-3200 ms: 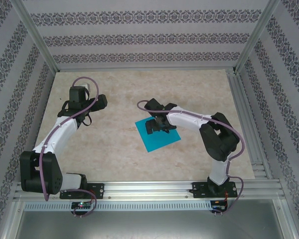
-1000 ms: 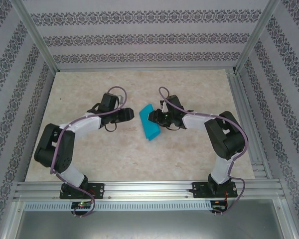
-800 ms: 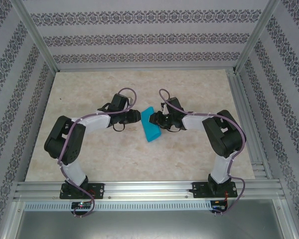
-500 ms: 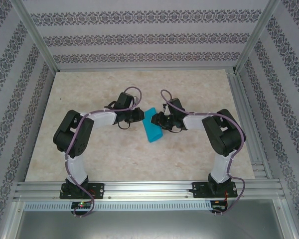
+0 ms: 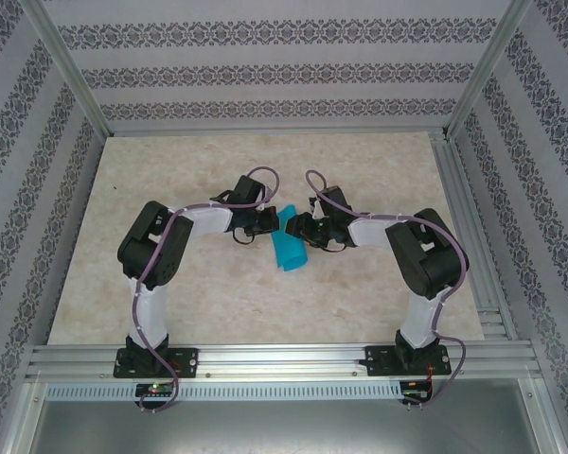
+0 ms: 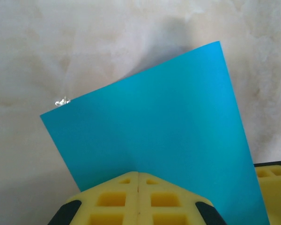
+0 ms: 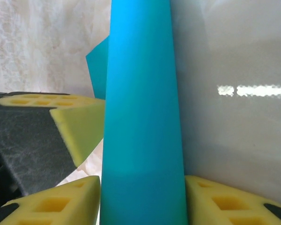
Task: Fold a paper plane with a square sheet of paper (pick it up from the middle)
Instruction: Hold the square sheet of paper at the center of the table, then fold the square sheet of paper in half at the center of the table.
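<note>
The square sheet of paper (image 5: 289, 248) is teal-blue and hangs bent into a narrow loop at the middle of the table, its lower end toward the near edge. My right gripper (image 5: 297, 228) is half open around it from the right. In the right wrist view the curved paper (image 7: 140, 117) fills the gap between the yellow pads (image 7: 61, 200). My left gripper (image 5: 272, 220) is shut, its joined tips (image 6: 138, 174) against the paper's flat face (image 6: 150, 117) and nothing between its pads. No folded plane shape shows.
The marbled table top (image 5: 170, 284) stretches bare to the left and behind the arms. An aluminium rail (image 5: 284, 359) runs along the near edge and another down the right side (image 5: 473, 236). Patterned walls close in the other sides.
The sheet, flat on the table 3.2 s ago, is now lifted and bent in the right gripper. Over the last second the left gripper swung right until its tips met the paper.
</note>
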Controlling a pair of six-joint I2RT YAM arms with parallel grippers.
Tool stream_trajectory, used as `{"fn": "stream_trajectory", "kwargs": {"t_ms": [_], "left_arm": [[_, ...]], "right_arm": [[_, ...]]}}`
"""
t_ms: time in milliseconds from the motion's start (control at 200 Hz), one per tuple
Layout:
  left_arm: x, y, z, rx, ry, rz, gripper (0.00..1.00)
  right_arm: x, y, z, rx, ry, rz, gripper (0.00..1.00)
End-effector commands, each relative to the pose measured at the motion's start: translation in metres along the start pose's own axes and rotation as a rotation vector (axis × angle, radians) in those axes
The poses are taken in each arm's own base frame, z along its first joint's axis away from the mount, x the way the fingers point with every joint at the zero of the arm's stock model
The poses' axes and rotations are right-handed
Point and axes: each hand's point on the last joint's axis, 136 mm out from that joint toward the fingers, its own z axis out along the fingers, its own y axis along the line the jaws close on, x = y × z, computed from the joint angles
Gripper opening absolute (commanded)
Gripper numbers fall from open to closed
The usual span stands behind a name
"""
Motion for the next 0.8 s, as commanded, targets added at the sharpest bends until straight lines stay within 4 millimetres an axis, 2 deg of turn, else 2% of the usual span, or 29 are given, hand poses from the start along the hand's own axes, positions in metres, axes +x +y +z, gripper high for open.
{"fn": "stream_trajectory", "kwargs": {"t_ms": [0, 115, 260, 614, 794], "left_arm": [[0.011, 0.004, 0.008, -0.040, 0.051, 0.030, 0.03], [0.013, 0.003, 0.011, -0.043, 0.066, 0.042, 0.03], [0.014, -0.001, 0.013, -0.039, 0.076, 0.053, 0.04], [0.011, -0.013, 0.015, -0.006, 0.081, 0.063, 0.05], [0.007, -0.021, 0.014, 0.010, 0.076, 0.064, 0.07]], "right_arm": [[0.000, -0.001, -0.017, 0.039, -0.003, -0.022, 0.56], [-0.001, -0.008, -0.030, 0.113, -0.002, -0.076, 0.63], [0.001, -0.014, -0.034, 0.190, 0.042, -0.149, 0.65], [0.012, -0.013, -0.016, 0.241, 0.142, -0.225, 0.66], [0.016, -0.021, -0.010, 0.252, 0.153, -0.206, 0.61]]}}
